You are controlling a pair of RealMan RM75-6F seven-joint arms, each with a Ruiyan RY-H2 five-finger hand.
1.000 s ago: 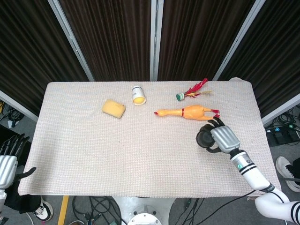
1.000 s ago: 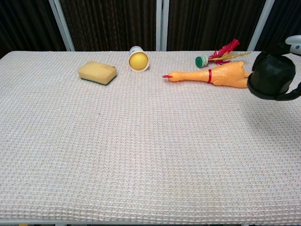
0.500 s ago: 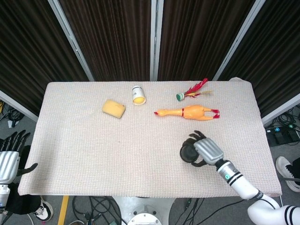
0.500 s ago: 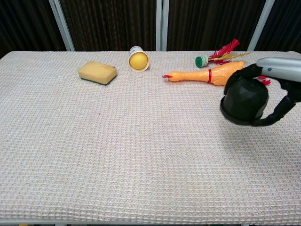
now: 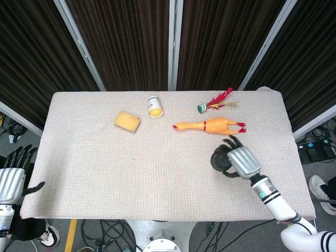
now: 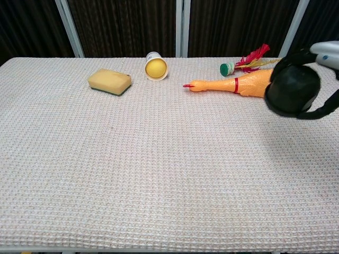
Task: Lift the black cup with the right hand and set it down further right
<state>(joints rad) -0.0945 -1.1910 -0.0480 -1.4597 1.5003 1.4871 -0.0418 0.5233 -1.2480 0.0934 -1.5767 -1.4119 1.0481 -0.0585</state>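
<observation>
Black cup (image 6: pixel 293 90) was gripped in the right hand (image 5: pixel 241 161), fingers wrapped around it, apparently lifted above the table (image 5: pixel 131 168) near the rubber chicken (image 5: pixel 210 126). Lifting seemed done; setting it down further right remained. The left hand (image 5: pixel 11 181) hung open, holding nothing.

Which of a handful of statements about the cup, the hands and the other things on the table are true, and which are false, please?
1. The right hand holds the black cup. True.
2. The left hand rests on the yellow sponge. False: it is off the table's left edge, far from the sponge.
3. The white cup stands upright. False: it lies on its side, its yellow inside showing.
4. The rubber chicken lies between the black cup and the red feathered shuttlecock in the head view. True.
5. The sponge lies right of the white cup. False: it lies to its left.
</observation>
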